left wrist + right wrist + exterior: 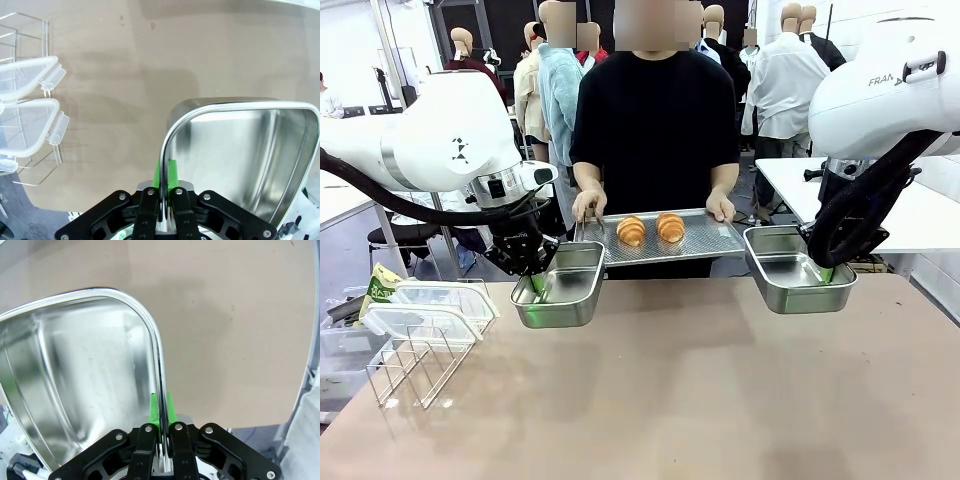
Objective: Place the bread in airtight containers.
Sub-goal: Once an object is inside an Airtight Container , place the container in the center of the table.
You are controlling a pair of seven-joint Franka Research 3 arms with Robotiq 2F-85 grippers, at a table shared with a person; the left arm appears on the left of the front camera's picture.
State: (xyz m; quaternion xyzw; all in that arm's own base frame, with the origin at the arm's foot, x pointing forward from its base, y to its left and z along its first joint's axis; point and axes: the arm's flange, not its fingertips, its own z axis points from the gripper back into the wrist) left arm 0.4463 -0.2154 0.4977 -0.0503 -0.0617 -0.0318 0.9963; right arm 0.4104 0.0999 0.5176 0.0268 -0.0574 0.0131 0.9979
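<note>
Two golden croissants, the bread (651,229), lie on a flat steel tray (720,241) that a person holds with both hands at the far table edge. My left gripper (538,281) is shut on the rim of an empty steel airtight container (570,285) and holds it above the table, left of the tray. My right gripper (823,272) is shut on the rim of a second empty container (782,270), right of the tray. In the left wrist view the green pads (172,172) pinch the tub wall (240,150). The right wrist view shows the pads (169,407) clamping that tub's rim (75,365).
Two translucent lids (430,305) lean in a wire rack (415,360) at the table's left, also in the left wrist view (25,117). A green packet (382,283) lies behind them. The brown tabletop (670,400) stretches in front of both tubs.
</note>
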